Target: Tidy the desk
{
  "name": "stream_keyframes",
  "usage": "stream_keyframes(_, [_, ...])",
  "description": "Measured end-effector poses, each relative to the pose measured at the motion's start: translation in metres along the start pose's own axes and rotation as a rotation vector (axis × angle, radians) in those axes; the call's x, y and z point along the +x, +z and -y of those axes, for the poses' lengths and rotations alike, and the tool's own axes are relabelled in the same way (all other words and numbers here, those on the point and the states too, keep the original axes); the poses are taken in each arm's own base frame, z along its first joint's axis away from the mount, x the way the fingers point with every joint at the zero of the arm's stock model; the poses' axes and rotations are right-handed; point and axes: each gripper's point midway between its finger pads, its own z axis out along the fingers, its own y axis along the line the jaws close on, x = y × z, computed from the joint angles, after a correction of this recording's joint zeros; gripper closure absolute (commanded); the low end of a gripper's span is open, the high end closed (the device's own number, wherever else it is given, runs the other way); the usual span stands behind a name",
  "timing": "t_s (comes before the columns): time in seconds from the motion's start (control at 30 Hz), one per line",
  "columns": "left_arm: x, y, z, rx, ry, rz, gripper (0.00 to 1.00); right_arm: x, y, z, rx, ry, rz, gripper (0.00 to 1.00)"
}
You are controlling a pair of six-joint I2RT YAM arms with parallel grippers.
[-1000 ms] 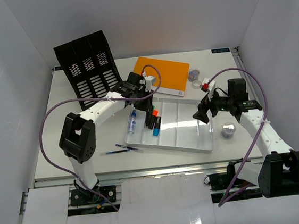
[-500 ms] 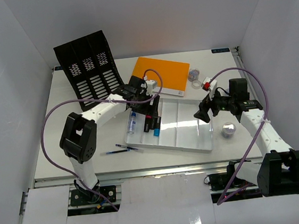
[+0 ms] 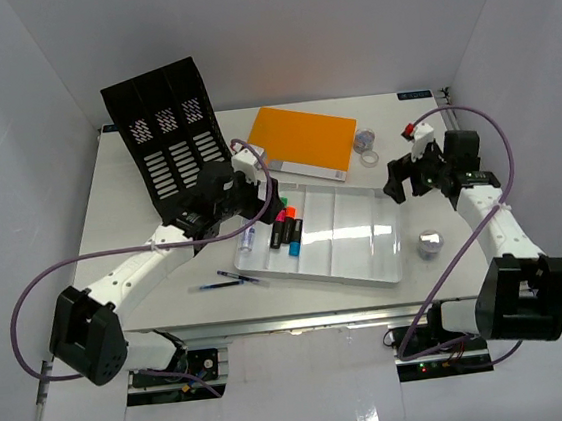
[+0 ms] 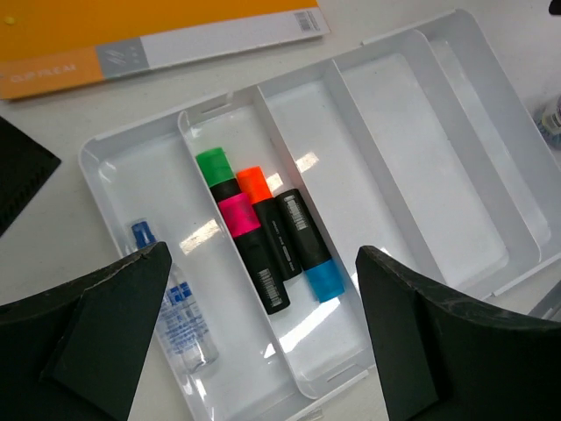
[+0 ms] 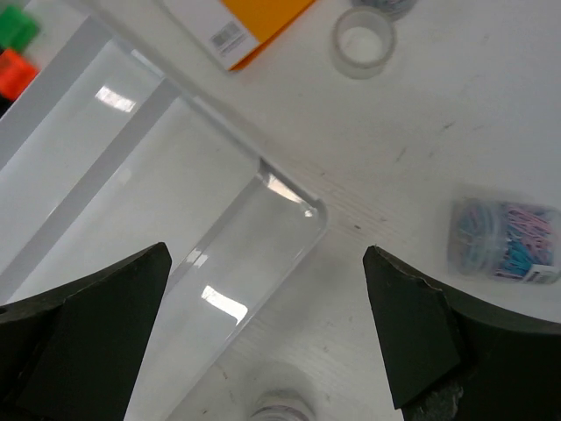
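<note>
I work in a robotics lab cell dressed up as an office. Plain white panels [image 3: 10, 118] wall in the desk [image 3: 111, 218] on three sides, and my purple cables [image 3: 31, 297] loop above it. The office part gathers around the white compartmented tray [image 3: 356, 231]. Highlighters [image 3: 285, 228] lie inside it and an orange clip file lies behind it. A black file rack [image 3: 167, 132] stands off its far left, pens [image 3: 230, 279] lie at its near left corner, and a tape roll [image 3: 369, 153] and tubs of paper clips [image 5: 504, 241] sit beside its far right corner.
</note>
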Motion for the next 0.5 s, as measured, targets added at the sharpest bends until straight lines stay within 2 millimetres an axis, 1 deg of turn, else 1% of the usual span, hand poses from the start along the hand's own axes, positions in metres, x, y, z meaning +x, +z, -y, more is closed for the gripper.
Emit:
stream_keyframes(0.13, [-0.018,-0.017,-0.004,-0.037,0.02,0.107,0.02,-0.011,0.0,0.049,0.148,0.128,-0.005,0.02])
stream_keyframes(0.23, [-0.028,-0.025,-0.007,-0.056,0.026,0.157,0.02,-0.005,-0.004,0.075,0.235,0.182,-0.029,0.02])
stream_keyframes(0.37, [-0.04,-0.031,-0.006,-0.061,0.033,0.202,0.02,0.005,-0.003,0.1,0.319,0.21,-0.082,0.02])
stream_keyframes(0.5, [-0.042,-0.032,-0.006,-0.061,0.033,0.213,0.02,0.015,0.002,0.118,0.384,0.232,-0.138,0.03])
